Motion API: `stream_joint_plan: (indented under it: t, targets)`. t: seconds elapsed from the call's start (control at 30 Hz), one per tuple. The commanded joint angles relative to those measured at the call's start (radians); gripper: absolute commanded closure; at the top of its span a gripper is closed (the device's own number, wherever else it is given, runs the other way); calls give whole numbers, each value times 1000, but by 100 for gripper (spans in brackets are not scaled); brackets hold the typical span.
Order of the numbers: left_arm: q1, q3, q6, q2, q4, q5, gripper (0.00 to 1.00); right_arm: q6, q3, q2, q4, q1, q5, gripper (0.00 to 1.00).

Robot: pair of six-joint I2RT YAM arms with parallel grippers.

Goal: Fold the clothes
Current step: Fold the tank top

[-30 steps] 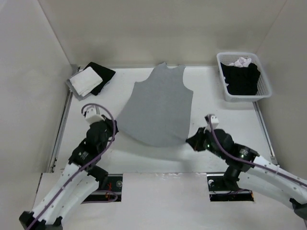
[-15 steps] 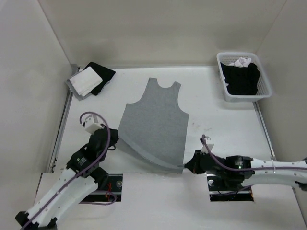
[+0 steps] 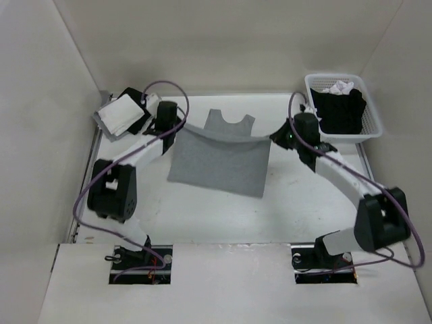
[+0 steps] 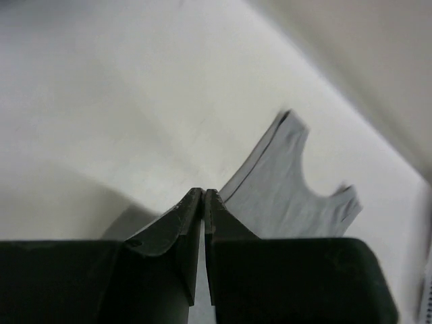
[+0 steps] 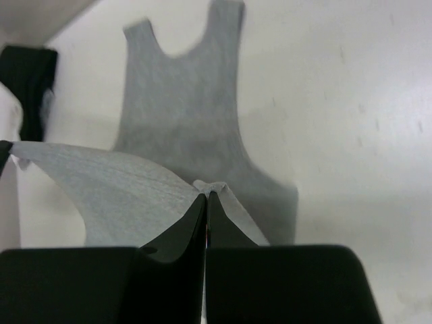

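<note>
left tool [image 3: 179, 125] and right tool [image 3: 273, 138] are each pinching a hem corner of the grey top [image 3: 219, 165], edge stretched between them in the upper middle

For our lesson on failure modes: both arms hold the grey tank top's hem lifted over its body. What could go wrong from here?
1. The right end effector pinches the grey tank top only at its very tips, so the thin hem corner may slip out.
2. The lifted hem sags between the arms and the fold line below looks slanted, so the fold may land crooked.
3. The left end effector is near the white folded cloth and might catch it.
</note>
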Motion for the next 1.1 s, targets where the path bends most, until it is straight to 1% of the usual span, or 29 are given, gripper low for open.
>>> stream_joint_plan:
  t: [0.0, 0.07, 0.13, 0.17, 0.23, 0.27, 0.3, 0.37, 0.47, 0.53, 0.57, 0.63, 0.67, 0.73, 0.77, 0.8, 0.87, 0.93, 1.0, 1.07]
  targets:
    - [15, 265, 64, 157, 76, 68, 99, -67, 221, 191, 124, -77, -113, 100]
    - [27, 409, 87, 271, 26, 68, 97, -64, 352, 330, 107, -108, -136, 100]
    - [41, 539, 104, 372, -20, 88, 88, -48, 470, 463, 95, -131, -134, 93]
    - [50, 581, 103, 409, -23, 98, 81, -32, 515, 520, 101, -142, -125, 87]
    - [58, 618, 117, 449, -5, 108, 64, 9, 573, 612, 114, -151, -101, 67]
    - [62, 611, 118, 451, -6, 114, 59, 17, 582, 631, 111, -151, -105, 62]
    - [67, 568, 118, 427, 1, 129, 56, 20, 573, 637, 105, -148, -111, 58]
    - [68, 426, 112, 347, 32, 131, 56, 15, 486, 596, 125, -141, -90, 54]
    - [55, 0, 62, 124, 205, 76, 61, 18, 251, 447, 223, -85, -35, 56]
    - [44, -221, -4, 8, 297, 40, 64, 35, 68, 326, 316, -39, -16, 65]
    - [42, -335, -46, -53, 329, 37, 65, 44, -21, 274, 362, -13, -7, 73]
    - [39, -444, -75, -130, 334, 42, 65, 78, -165, 185, 427, 31, -1, 93]
    - [36, -471, -75, -153, 331, 52, 65, 93, -225, 148, 447, 50, 4, 97]
    - [39, -526, -81, -199, 325, 83, 64, 124, -325, 82, 472, 83, 21, 97]
    - [39, -543, -90, -215, 322, 103, 63, 132, -362, 53, 475, 100, 36, 96]
    - [39, -550, -94, -224, 313, 117, 63, 143, -393, 27, 472, 114, 53, 91]
    - [36, -554, -94, -225, 282, 125, 62, 153, -442, -15, 467, 126, 79, 76]
    - [39, -554, -90, -198, 287, 120, 60, 167, -473, -24, 461, 128, 80, 66]
    - [47, -544, -92, -154, 310, 128, 59, 178, -490, -10, 464, 128, 79, 60]
    - [50, -537, -97, -112, 328, 144, 59, 192, -490, 23, 467, 128, 56, 59]
